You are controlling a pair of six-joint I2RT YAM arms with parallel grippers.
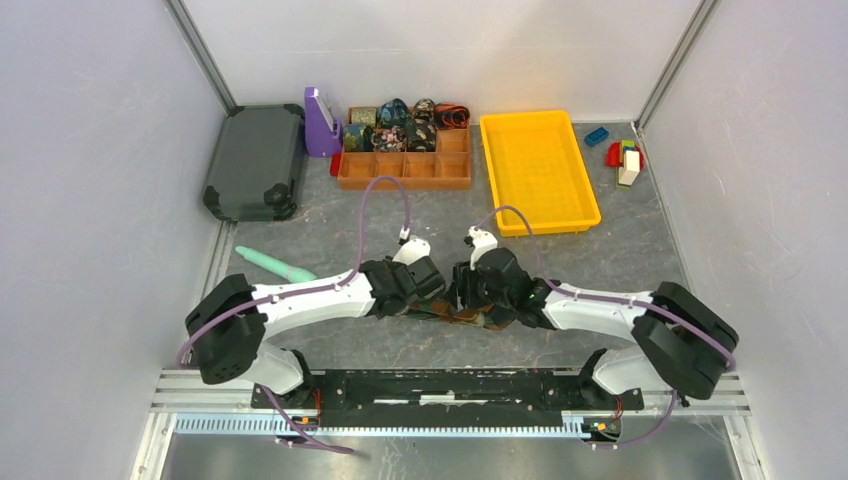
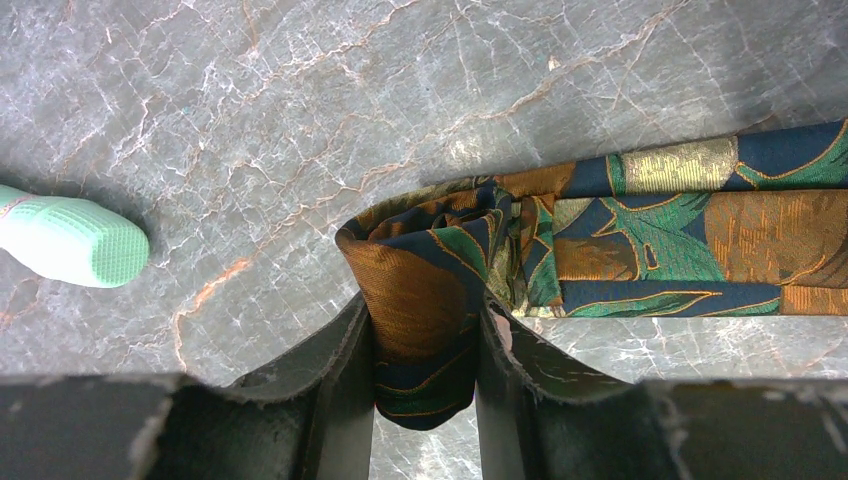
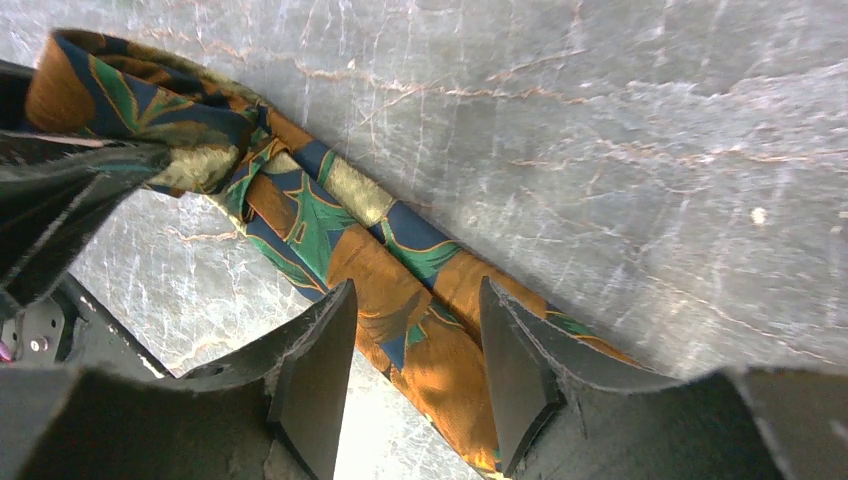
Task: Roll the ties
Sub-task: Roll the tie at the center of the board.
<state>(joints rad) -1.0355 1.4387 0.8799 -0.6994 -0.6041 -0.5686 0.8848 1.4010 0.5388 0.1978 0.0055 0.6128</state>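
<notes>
Pinching the rolled end (image 2: 420,270) of the tie (image 2: 660,240), the left gripper (image 2: 425,335) presses its 2 fingers against the flanks of that small coil, low over the table (image 2: 300,100) near the arm bases. From this coil the flat strip runs away toward the robot's right, so the tie's long axis lies across the table, left to right, and the roll has to advance that way. The right gripper (image 3: 415,350) sits just beside the left one, on the unrolled part: its jaws are spread and straddle the strip, 1 finger on each side, with the fabric passing between them along the table; they do not look clamped on it. My judgement is that the left arm is the nearer one to the roll and the right one only steadies the strip ahead of it. A green stick (image 2: 70,240) lies apart on the left. Far back, finished coils (image 1: 395,125) fill part of an orange box (image 1: 405,182)
</notes>
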